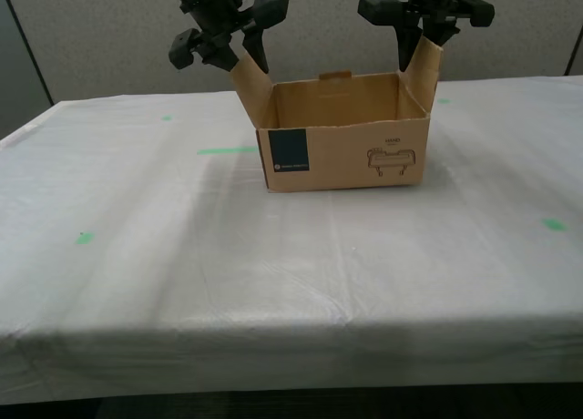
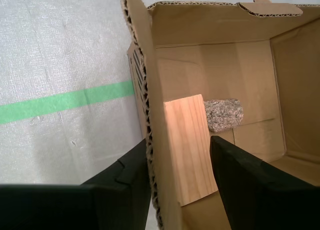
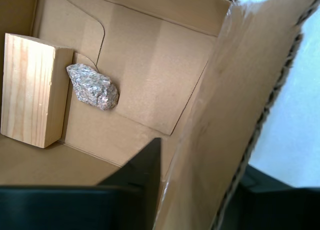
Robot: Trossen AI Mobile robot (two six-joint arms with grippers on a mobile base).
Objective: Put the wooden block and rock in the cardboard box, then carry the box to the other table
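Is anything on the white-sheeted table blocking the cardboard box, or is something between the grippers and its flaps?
Nothing visible. The cardboard box already sits on the white-sheeted table. My first gripper and my second gripper each straddle a side flap. The wooden block and rock lie inside.

Room light is pretty even and soft, coming from overhead. The white sheet on the worktop (image 1: pixel 273 273) is bright, nearly washed out toward the far right in the exterior view, with broad soft grey shading across its near middle. The cardboard box (image 1: pixel 351 150) throws only a faint shadow. The exterior view is a bit grainy and soft. In the first wrist view the flap right up against the lens is blurry and glary, while the wooden block (image 3: pixel 32 90) and rock (image 3: pixel 94 87) look sharp. The second wrist view is crisp, with a warm glow on the block.
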